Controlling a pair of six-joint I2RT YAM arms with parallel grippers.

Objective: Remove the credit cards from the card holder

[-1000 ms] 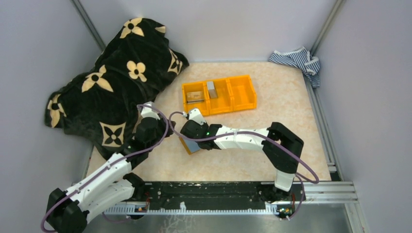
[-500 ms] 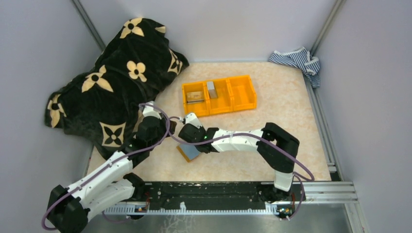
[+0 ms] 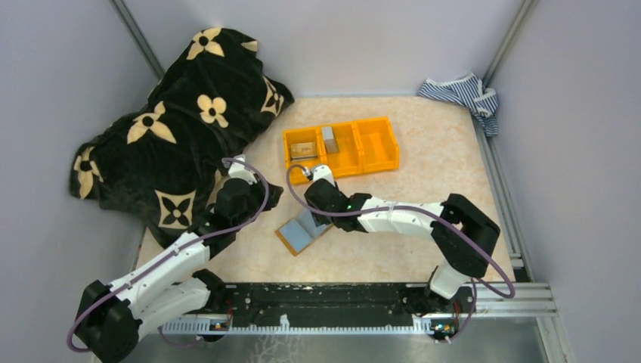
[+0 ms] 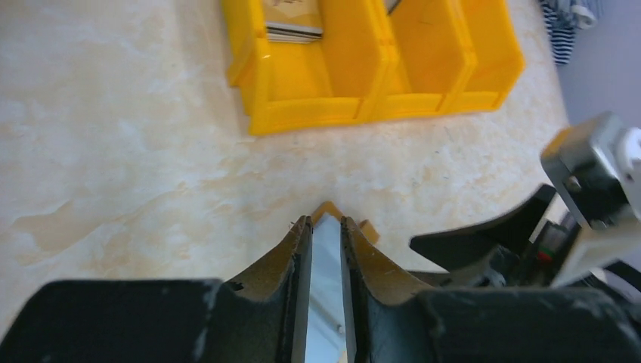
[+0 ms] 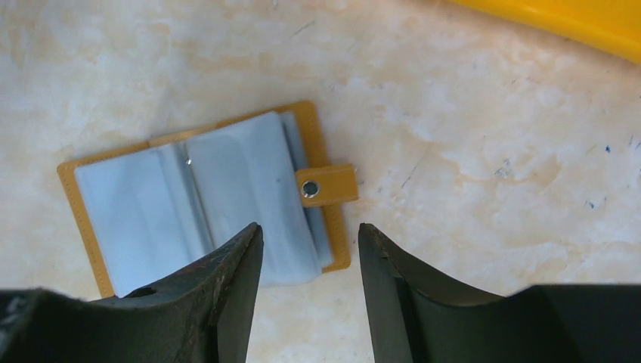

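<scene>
The card holder [image 5: 193,198] lies spread open on the table [image 3: 401,223], on the near side of the orange bin [image 3: 344,168]. My right pincer [image 5: 308,231] hangs over it, wide apart and empty. My left pincer [image 4: 323,221] is nearly closed and empty, above the table. I judge I'm mid-extraction. Next I must nip a card's edge inside a sleeve.

Glossy plastic bin [image 4: 306,113], card holder [image 5: 204,197] with shiny metal snap [image 5: 309,188].

Bare table [image 3: 423,166] rings the open card holder [image 3: 299,234]; orange bin [image 3: 340,147] beyond it, black blanket [image 3: 174,113] left.
</scene>
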